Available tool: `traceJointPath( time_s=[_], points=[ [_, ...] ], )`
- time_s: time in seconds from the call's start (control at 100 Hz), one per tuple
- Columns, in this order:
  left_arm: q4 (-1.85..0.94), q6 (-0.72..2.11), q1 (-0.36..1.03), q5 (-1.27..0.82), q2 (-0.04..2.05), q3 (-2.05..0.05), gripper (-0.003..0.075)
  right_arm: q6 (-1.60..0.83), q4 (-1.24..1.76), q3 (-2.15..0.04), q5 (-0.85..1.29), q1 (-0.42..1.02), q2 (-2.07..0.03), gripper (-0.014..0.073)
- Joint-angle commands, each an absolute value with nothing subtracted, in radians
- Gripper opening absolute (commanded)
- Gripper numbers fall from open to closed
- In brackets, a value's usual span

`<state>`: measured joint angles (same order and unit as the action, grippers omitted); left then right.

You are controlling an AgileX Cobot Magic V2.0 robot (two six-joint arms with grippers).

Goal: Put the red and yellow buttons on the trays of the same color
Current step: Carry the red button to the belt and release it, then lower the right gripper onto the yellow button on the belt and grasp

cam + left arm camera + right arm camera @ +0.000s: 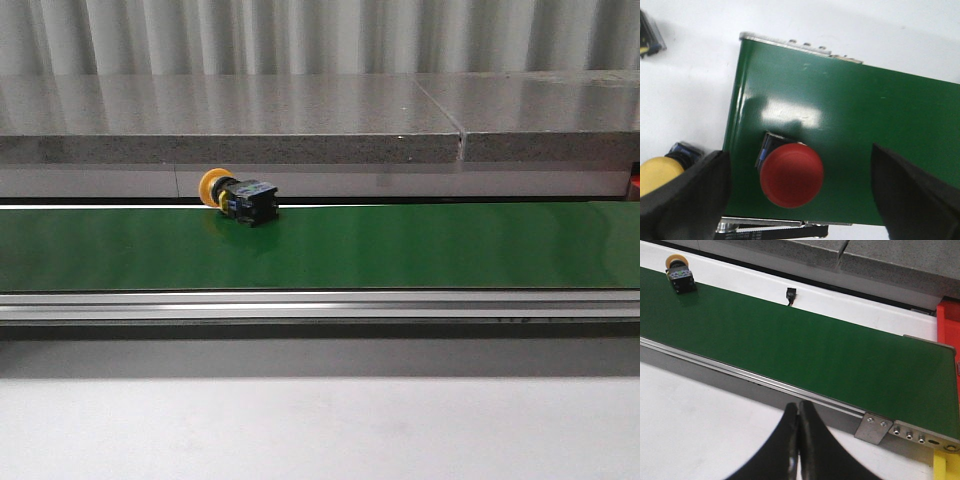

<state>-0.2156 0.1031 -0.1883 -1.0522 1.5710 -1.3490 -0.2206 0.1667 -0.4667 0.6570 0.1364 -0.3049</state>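
A: A green conveyor belt (400,245) runs across the white table (320,430), with a grey stone ledge (230,120) behind. What's on it?

B: A yellow button (238,194) lies on its side at the belt's far edge. At the belt's end, a red button (791,176) sits cap-up between the spread fingers of the left end effector (800,195). Another yellow button (660,172) rests just off the belt there.

A: And the right end effector (799,440)?

B: Fingers pressed together, holding nothing, near the other end, where a red tray's (950,325) edge shows.

A: Advice?

B: Descend centred, close on the dark body under the cap, and avoid nudging the neighbouring yellow one.
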Motion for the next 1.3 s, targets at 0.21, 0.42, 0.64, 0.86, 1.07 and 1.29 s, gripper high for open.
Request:
traceJointPath(
  time_s=[0.21,0.42,0.64,0.86,1.07,1.29],
  points=[
    [-0.247,0.181,-0.001,-0.885,1.284,-1.267,-0.0013,-0.230,0.175,-0.489,0.513,0.139,-0.313,-0.0066],
    [-0.225,0.186,0.106,-0.760,1.116,-1.107,-0.0020,-0.228,0.177,-0.489,0.482,0.139,-0.315,-0.0066],
    [-0.225,0.186,0.125,-0.743,0.929,-0.953,-0.0020,-0.228,0.176,-0.508,0.493,0.141,-0.353,-0.0066],
    [-0.218,0.188,0.125,-0.705,0.707,-0.782,-0.0020,-0.228,0.162,-0.653,0.525,0.193,-0.528,-0.0066],
    [-0.200,0.188,0.125,-0.714,0.538,-0.674,-0.0020,-0.228,0.163,-0.839,0.607,0.268,-0.747,-0.0066],
    [-0.200,0.188,0.125,-0.722,0.448,-0.642,-0.0020,-0.228,0.163,-1.031,0.690,0.303,-0.977,-0.0063]
  ],
)
